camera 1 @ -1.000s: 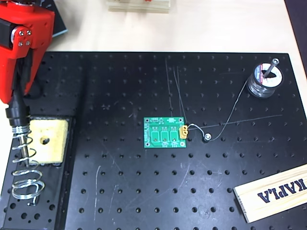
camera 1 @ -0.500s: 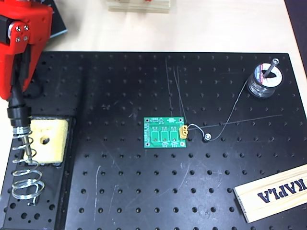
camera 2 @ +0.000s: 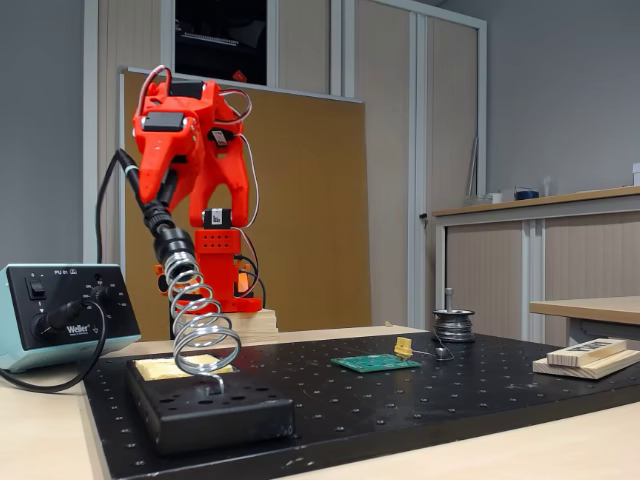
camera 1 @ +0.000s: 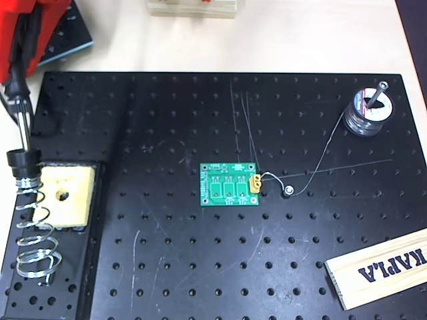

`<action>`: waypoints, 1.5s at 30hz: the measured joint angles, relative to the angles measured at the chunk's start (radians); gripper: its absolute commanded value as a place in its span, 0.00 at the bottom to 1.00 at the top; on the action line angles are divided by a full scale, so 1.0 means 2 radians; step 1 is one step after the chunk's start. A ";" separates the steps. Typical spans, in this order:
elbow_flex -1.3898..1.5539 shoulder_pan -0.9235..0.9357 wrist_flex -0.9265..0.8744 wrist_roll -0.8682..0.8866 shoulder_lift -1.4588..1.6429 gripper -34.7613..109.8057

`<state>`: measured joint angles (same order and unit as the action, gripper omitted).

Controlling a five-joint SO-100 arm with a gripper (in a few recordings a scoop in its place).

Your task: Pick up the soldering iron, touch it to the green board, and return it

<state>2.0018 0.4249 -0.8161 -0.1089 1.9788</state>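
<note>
The soldering iron [camera 1: 24, 130] is being drawn up out of the silver coil stand [camera 1: 33, 233] at the left edge, its metal shaft showing above the black collar at the coil's mouth and its tip no longer down in the coil. In the fixed view the soldering iron [camera 2: 172, 243] leans up and left out of the coil stand [camera 2: 200, 320]. My red gripper [camera 1: 15, 81] is closed around the handle's upper end in the top left corner, and the handle below it is bare. The fixed view shows the gripper [camera 2: 158, 195] above the collar. The green board [camera 1: 230, 185] lies flat mid-plate, far right of the gripper, and appears as the green board [camera 2: 376, 363] in the fixed view.
A yellow sponge [camera 1: 63, 197] lies beside the coil stand. A solder spool [camera 1: 365, 113] stands at the back right, its wire running to the board's yellow connector. A wooden block [camera 1: 380, 267] lies at the front right. A soldering station [camera 2: 60, 310] sits left of the black plate [camera 1: 200, 267].
The gripper has moved up with the handle toward the top left corner, lifting the iron and baring its metal shaft. The iron has come most of the way out of the coil stand.
</note>
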 measured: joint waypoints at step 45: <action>0.140 -0.347 -0.048 0.326 0.041 0.24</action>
<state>2.2810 -0.2700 -0.9127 0.5430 2.0601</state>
